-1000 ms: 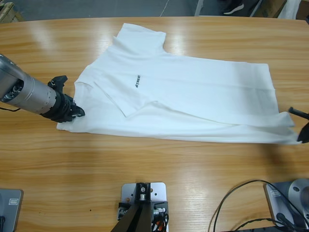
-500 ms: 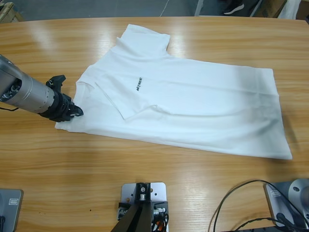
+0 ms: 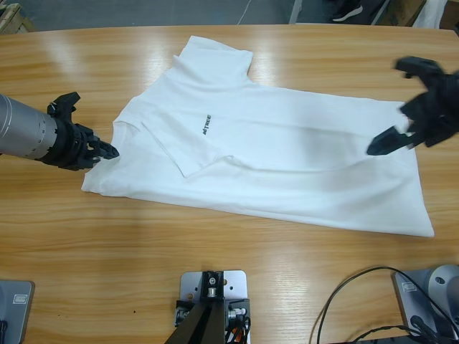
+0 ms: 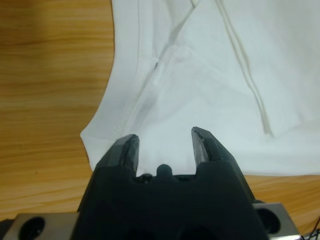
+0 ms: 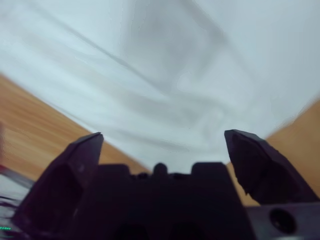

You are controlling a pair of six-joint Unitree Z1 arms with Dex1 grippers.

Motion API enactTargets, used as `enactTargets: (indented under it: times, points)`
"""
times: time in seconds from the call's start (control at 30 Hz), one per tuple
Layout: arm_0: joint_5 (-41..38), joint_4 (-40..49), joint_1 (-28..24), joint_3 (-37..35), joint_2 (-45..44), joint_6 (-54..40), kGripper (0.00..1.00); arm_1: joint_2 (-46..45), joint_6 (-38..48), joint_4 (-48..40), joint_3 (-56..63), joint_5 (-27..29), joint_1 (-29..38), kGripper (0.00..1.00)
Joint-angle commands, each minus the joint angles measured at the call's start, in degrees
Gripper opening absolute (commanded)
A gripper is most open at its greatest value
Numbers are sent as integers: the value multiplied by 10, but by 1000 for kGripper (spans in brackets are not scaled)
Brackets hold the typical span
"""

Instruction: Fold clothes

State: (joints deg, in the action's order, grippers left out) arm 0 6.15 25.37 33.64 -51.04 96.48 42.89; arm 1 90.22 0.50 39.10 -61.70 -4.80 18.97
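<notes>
Both end effectors (image 3: pixel 92 153) (image 3: pixel 401 107) gape, empty, at opposite T-shirt (image 3: pixel 287 154) ends.

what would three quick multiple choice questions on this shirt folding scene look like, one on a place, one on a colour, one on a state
1. Where is the left gripper?
A. at the T-shirt's corner near a sleeve
B. over the chest logo
C. off the table

2. What colour is the T-shirt?
A. grey
B. white
C. blue

3. How do the right gripper's jaws stand?
A. shut on cloth
B. shut on nothing
C. open, holding nothing

Answers:
1 A, since the left wrist view shows its jaws right at the shirt's corner on the table.
2 B, as the cloth is plain white with a small dark logo.
3 C, because the right wrist view shows the jaws spread wide with cloth only beyond them.
</notes>
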Motion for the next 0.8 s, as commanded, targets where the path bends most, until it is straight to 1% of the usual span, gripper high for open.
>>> enactTargets:
  times: [0.03,0.07,0.1,0.13,0.17,0.33,0.47,0.57,0.67,0.8]
  points:
    - [-12,6,-5,14,-29,-28,902,112,-108,-90,-11,21,134,850]
    - [-22,11,-5,11,-28,-37,965,120,-109,-105,-13,29,152,844]
    - [-31,11,-5,11,-27,-42,968,129,-110,-114,-16,29,164,827]
    - [-39,11,-4,12,-26,-50,968,137,-113,-121,-17,25,170,774]
    - [-42,11,-3,14,-25,-54,968,145,-115,-126,-18,24,177,761]
    - [-42,6,10,16,-9,-55,968,179,-117,-144,-19,11,212,761]
    - [-43,2,16,16,4,-53,964,220,-117,-146,-48,10,215,755]
    - [-43,-1,16,15,5,-54,964,249,-116,-146,-72,19,215,723]
    - [-43,-1,16,16,10,-54,964,276,-116,-146,-90,18,215,642]
    - [-43,-2,16,17,16,-54,964,286,-117,-148,-91,19,216,637]
